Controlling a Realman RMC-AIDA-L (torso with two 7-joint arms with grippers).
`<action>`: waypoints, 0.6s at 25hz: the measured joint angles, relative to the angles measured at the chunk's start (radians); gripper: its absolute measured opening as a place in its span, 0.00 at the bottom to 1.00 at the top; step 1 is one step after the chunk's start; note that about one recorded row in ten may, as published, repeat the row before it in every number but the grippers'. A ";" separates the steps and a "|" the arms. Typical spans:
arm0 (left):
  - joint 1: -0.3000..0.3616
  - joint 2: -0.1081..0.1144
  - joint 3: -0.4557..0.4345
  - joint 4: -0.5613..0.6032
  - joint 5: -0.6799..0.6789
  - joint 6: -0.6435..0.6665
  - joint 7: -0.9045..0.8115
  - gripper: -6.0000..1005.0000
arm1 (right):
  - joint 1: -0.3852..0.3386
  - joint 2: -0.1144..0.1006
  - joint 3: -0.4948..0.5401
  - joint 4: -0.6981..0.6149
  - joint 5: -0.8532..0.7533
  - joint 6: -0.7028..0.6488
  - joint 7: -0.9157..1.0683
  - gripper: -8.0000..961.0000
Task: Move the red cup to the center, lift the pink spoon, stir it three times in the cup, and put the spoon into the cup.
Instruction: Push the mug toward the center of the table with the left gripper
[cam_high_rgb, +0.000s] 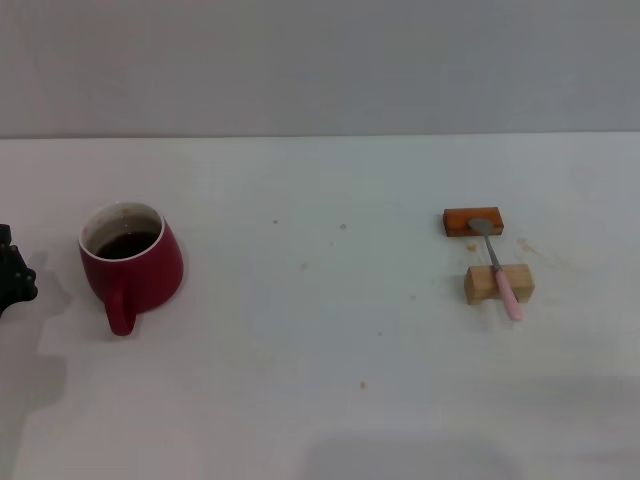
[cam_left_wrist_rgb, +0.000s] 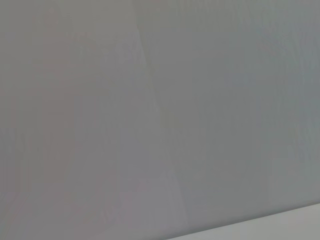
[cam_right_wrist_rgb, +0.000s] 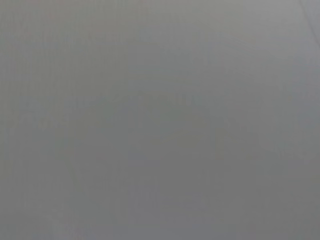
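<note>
The red cup (cam_high_rgb: 132, 262) stands on the white table (cam_high_rgb: 320, 380) at the left, upright, with dark liquid inside and its loop handle toward me. The pink spoon (cam_high_rgb: 497, 268) lies at the right, its grey bowl resting on a reddish-brown block (cam_high_rgb: 473, 221) and its pink handle across a pale wooden block (cam_high_rgb: 498, 284). My left gripper (cam_high_rgb: 12, 275) shows only as a dark part at the left edge, to the left of the cup and apart from it. My right gripper is out of view. Both wrist views show only a plain grey surface, but for a strip of white at the lower right corner of the left one.
A grey wall runs along the table's far edge. Small specks dot the tabletop between the cup and the blocks.
</note>
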 joint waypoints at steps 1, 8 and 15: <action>0.000 0.000 0.000 0.000 0.000 0.000 0.000 0.00 | 0.000 0.000 0.000 0.000 0.000 0.000 0.000 0.70; 0.000 -0.002 0.000 0.000 0.000 0.000 0.000 0.00 | 0.002 0.000 0.000 -0.001 0.000 0.002 0.000 0.70; 0.003 -0.002 0.002 0.000 0.000 0.000 0.000 0.00 | 0.002 0.000 -0.001 -0.001 0.000 0.003 0.000 0.70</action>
